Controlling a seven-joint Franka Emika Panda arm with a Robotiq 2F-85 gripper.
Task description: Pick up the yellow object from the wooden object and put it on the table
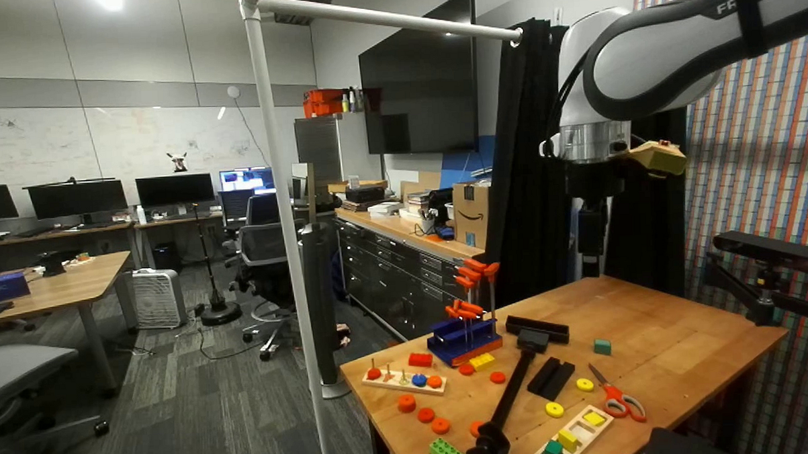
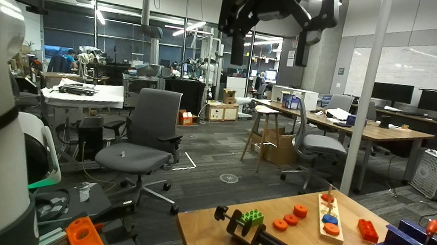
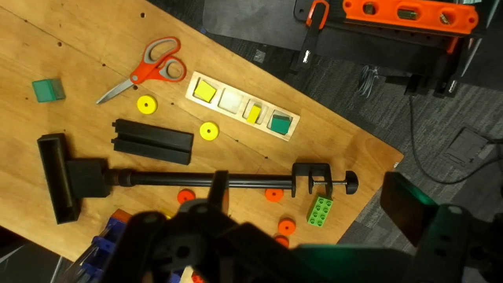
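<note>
two yellow blocks point(image 3: 205, 91) sit in the wooden tray point(image 3: 242, 106), pincer point(image 2: 269, 57) spread.

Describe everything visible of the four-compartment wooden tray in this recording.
The wooden tray is long, narrow and pale, with four squarish compartments in a row. From the left in the wrist view, they show a skewed yellow block, bare floor, another yellow block and a green block. The tray lies flat on the table, near an edge; the gripper hangs apart from it.
</note>
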